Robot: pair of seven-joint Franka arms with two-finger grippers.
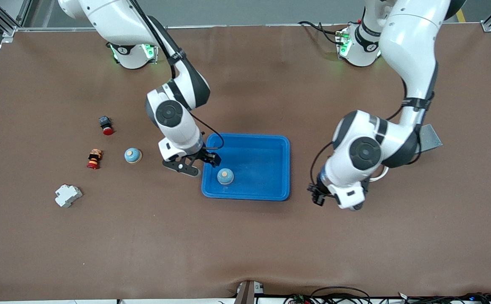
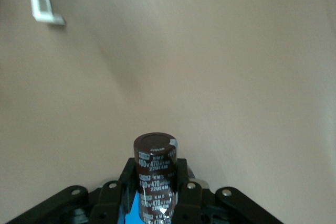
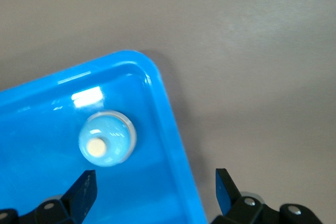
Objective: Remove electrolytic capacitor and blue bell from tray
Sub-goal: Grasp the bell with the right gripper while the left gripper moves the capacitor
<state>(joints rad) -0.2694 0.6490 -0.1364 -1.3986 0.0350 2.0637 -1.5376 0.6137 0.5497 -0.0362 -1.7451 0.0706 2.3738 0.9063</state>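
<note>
A blue tray [image 1: 262,164] lies mid-table. A light-blue bell [image 1: 225,176] with a tan button sits in it, near the corner toward the right arm's end; it also shows in the right wrist view [image 3: 106,138]. My right gripper [image 1: 196,162] hangs open and empty over that tray edge [image 3: 168,129], beside the bell; its own view [image 3: 155,190] shows the fingers wide apart. My left gripper [image 2: 155,200] is shut on a dark brown capacitor [image 2: 155,171]. In the front view the left gripper [image 1: 321,196] is over the bare table beside the tray, toward the left arm's end.
A second light-blue bell [image 1: 132,155] stands on the table toward the right arm's end. Near it are a red-capped button [image 1: 106,125], a red and black part [image 1: 94,158] and a white block [image 1: 68,195]. A white curved piece [image 2: 42,3] shows in the left wrist view.
</note>
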